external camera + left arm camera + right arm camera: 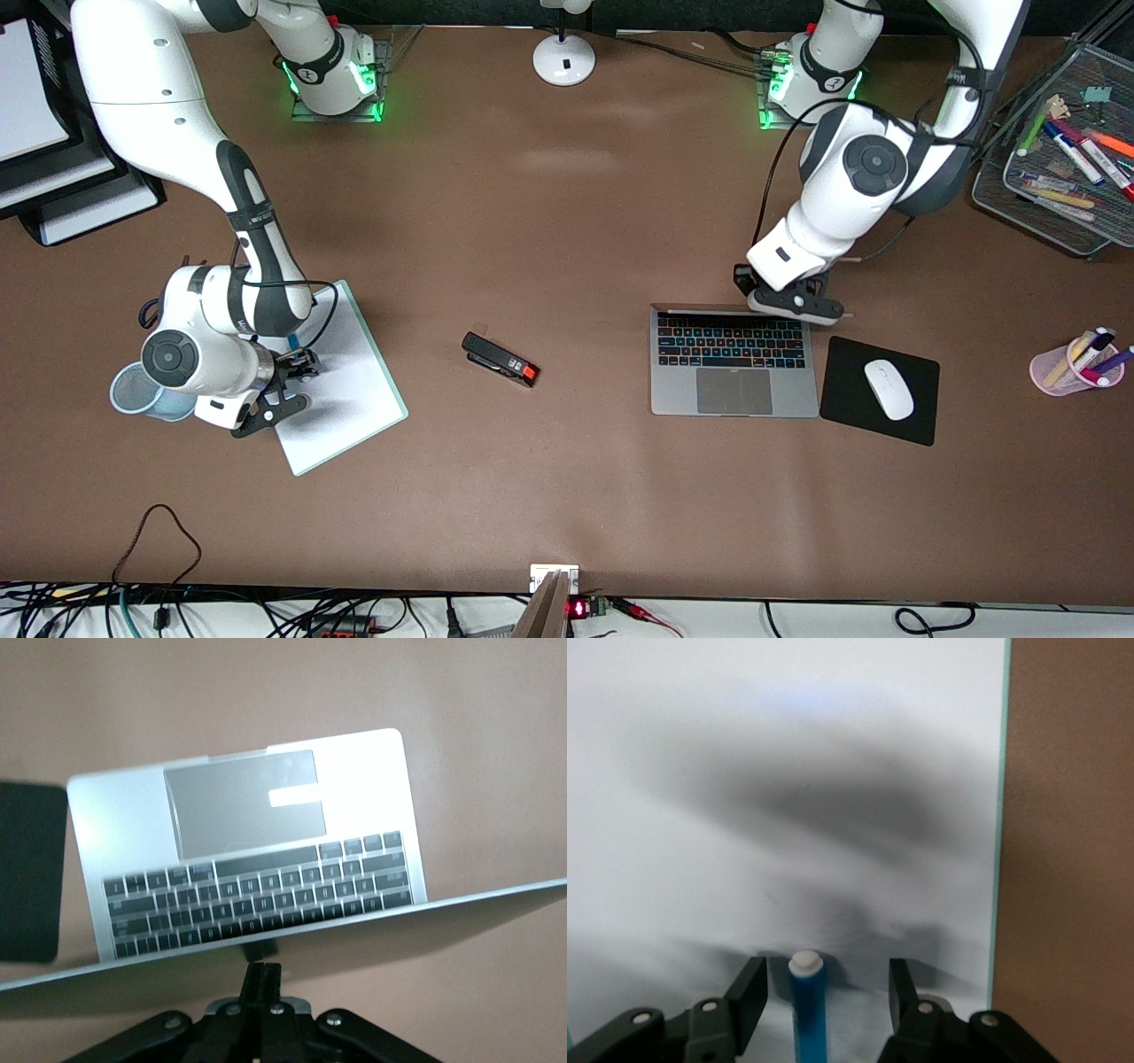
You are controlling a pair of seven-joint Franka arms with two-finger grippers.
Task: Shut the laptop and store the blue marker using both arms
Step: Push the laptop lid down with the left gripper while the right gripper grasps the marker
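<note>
The right end effector [824, 997] hovers over the white board [350, 390] at the right arm's end of the table, fingers apart with the blue marker [807, 1005] between them, its long axis running along the gap, white tip pointing away from the wrist. The left end effector [262, 979], fingers together, sits at the upper edge of the open laptop [733, 363] lid.
</note>
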